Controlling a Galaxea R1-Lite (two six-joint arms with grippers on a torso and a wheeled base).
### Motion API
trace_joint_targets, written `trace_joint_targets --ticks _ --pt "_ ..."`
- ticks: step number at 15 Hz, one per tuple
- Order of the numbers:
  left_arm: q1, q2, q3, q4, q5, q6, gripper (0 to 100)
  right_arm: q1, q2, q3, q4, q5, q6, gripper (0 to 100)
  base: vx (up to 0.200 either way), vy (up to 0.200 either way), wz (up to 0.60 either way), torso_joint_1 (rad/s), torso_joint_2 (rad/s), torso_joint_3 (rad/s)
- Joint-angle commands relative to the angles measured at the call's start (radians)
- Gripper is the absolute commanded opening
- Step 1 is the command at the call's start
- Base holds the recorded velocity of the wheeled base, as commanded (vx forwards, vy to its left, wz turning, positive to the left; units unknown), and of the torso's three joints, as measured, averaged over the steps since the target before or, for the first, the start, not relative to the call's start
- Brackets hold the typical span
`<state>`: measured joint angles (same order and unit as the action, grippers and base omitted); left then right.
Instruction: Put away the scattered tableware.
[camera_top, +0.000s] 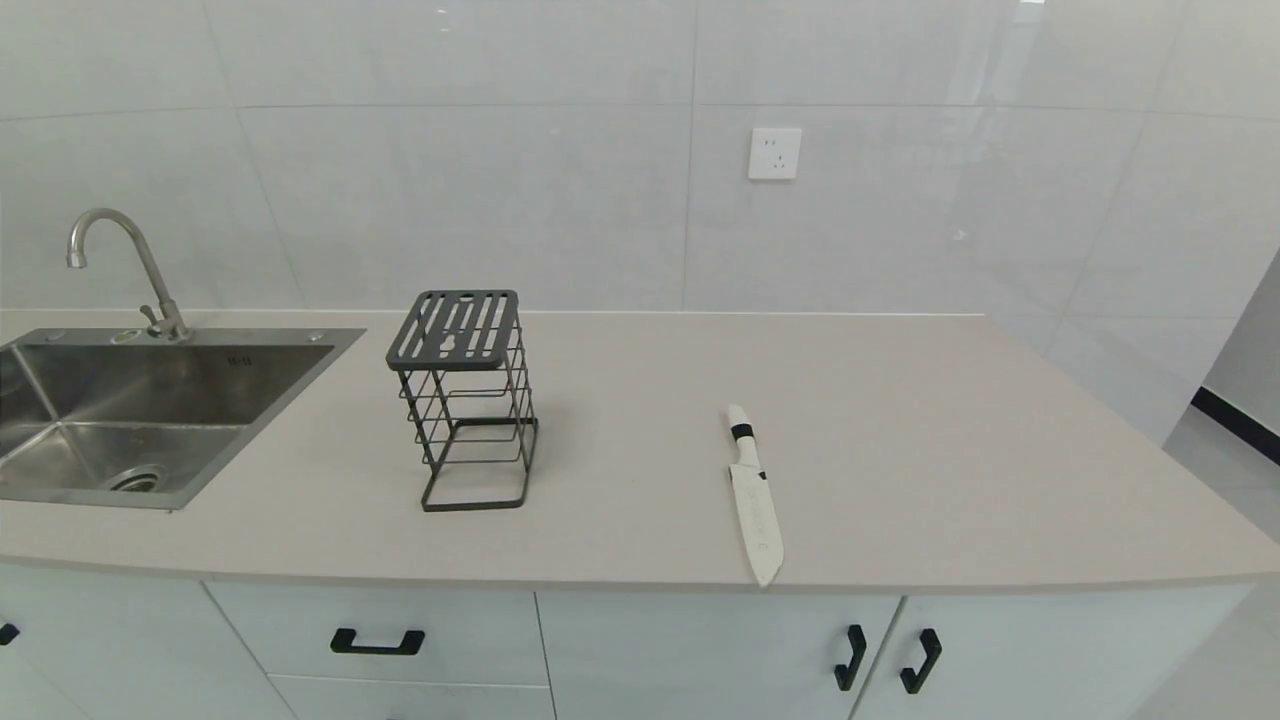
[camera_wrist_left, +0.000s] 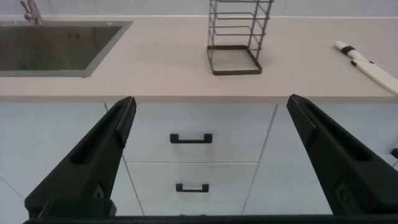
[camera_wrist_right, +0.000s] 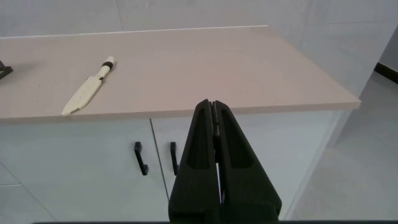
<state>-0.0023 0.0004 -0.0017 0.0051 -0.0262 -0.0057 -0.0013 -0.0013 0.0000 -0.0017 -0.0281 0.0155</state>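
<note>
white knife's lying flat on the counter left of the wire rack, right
No: the head view shows the white knife lying flat on the counter right of the wire rack, not left of it.

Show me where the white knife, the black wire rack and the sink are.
white knife (camera_top: 755, 503), head view, on the blade near the handle
black wire rack (camera_top: 455, 327), head view, on the slotted top plate
sink (camera_top: 150, 385), head view, on the back inner wall
</note>
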Motion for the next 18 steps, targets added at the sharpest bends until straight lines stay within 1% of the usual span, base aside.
trace_joint_targets --ticks 1,6,9,18 --pt "0.001 0.001 0.000 -0.001 0.000 -0.002 100 0.001 0.001 0.000 0.000 -0.001 0.000 0 0.000 0.000 0.00 0.000 0.00 0.000" --pt "0.001 0.001 0.000 -0.002 0.000 -0.003 100 0.001 0.001 0.000 0.000 -0.001 0.000 0 0.000 0.000 0.00 0.000 0.00 0.000" --pt "0.001 0.001 0.000 -0.001 0.000 0.000 100 0.001 0.001 0.000 0.000 -0.001 0.000 0 0.200 0.000 0.00 -0.006 0.00 0.002" --pt "0.001 0.001 0.000 -0.001 0.000 -0.002 100 0.001 0.001 0.000 0.000 -0.001 -0.002 0 0.000 0.000 0.00 0.000 0.00 0.000"
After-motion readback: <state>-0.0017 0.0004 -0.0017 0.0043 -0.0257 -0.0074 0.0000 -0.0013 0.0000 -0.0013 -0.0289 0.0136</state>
